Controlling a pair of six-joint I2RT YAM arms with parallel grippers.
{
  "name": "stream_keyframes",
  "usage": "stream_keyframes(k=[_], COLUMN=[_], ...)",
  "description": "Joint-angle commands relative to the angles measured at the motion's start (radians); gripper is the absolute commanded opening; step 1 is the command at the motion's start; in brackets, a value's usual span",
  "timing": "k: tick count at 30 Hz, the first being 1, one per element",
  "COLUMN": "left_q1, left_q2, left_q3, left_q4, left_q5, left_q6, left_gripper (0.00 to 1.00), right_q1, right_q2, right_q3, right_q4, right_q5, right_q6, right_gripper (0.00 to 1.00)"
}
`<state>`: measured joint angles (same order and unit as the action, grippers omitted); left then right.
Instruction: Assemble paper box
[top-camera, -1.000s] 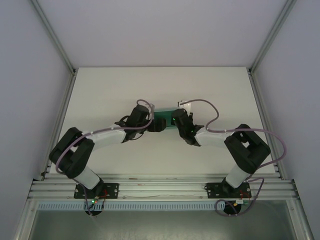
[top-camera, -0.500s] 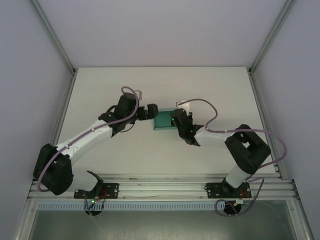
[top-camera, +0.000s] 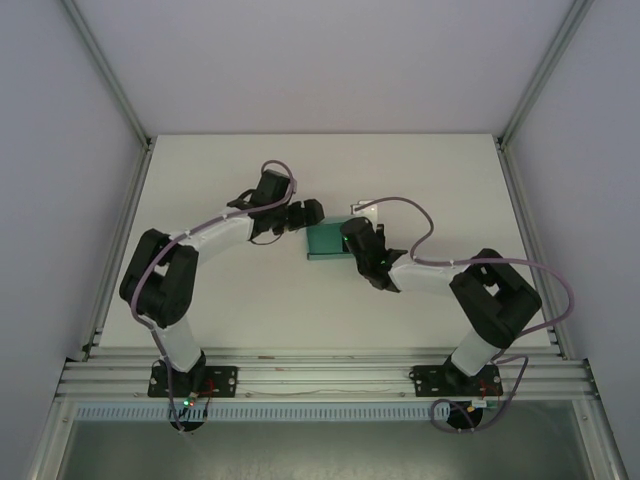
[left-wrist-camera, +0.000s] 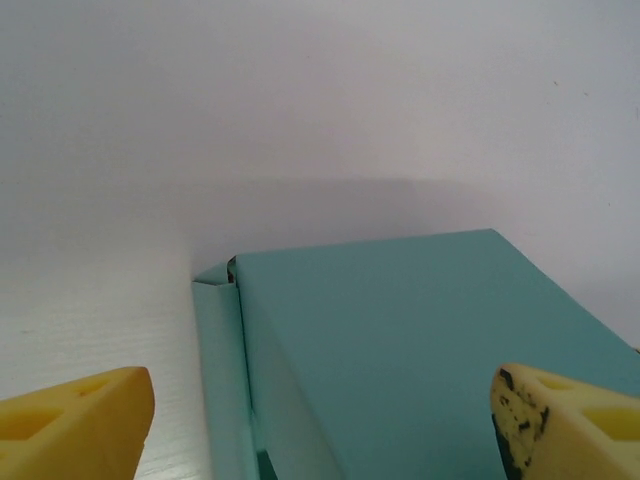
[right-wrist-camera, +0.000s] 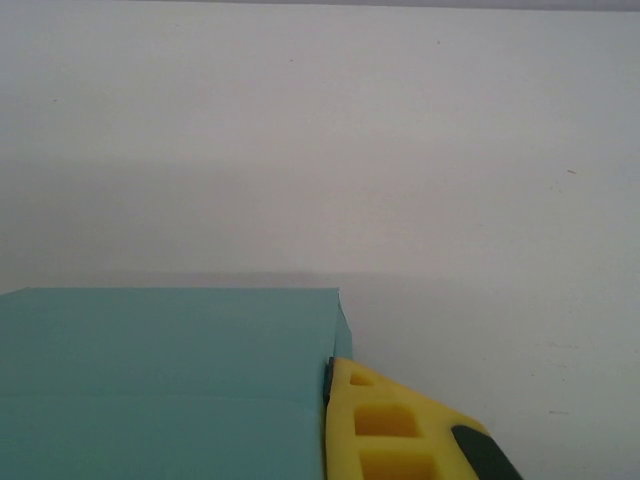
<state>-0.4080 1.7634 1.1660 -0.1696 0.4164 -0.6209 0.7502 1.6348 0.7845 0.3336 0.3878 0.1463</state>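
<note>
Midway between the table's (top-camera: 250, 320) side edges, the right gripper (top-camera: 349, 238) jaws pinch the teal paper box (top-camera: 325, 242). The left gripper (top-camera: 308, 213) jaws are spread wide. A hard squeeze could crush it.

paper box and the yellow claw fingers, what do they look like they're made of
Paper box: looks like thin card, matte teal. The sharp creases and the thin flap edge at its corner suggest this.
Yellow fingers: probably moulded or printed plastic with a dull finish, going by the recessed pockets and dark scuffs. A stiff rubbery material is also possible.
</note>
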Motion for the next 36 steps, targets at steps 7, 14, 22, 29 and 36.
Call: stream_keyframes(k=[7,14,22,29,36], left_q1=[0.001,0.001,0.001,0.001,0.001], left_q2=[0.055,0.075,0.076,0.089,0.116], left_q3=[-0.073,-0.135,-0.16,-0.17,-0.178], left_q4=[0.1,0.163,0.195,0.217,0.24], left_q5=[0.065,0.078,0.075,0.074,0.109], left_q6=[-0.046,-0.071,-0.071,-0.065,-0.038], left_gripper=[0.72,0.65,0.58,0.56,0.52], right_q1=[0.017,0.017,0.017,0.017,0.014], right_q2=[0.016,0.002,-0.092,-0.337,-0.538], right_q3=[-0.064,-0.08,-0.086,-0.191,-0.247], right_q4=[-0.154,-0.154,-0.197,-0.276,-0.294], right_q5=[-0.026,-0.048,-0.108,-0.183,-0.191], right_q6=[-0.111,-0.106,-0.064,-0.012,0.056], right_gripper=[0.0,0.01,0.19,0.47,0.79])
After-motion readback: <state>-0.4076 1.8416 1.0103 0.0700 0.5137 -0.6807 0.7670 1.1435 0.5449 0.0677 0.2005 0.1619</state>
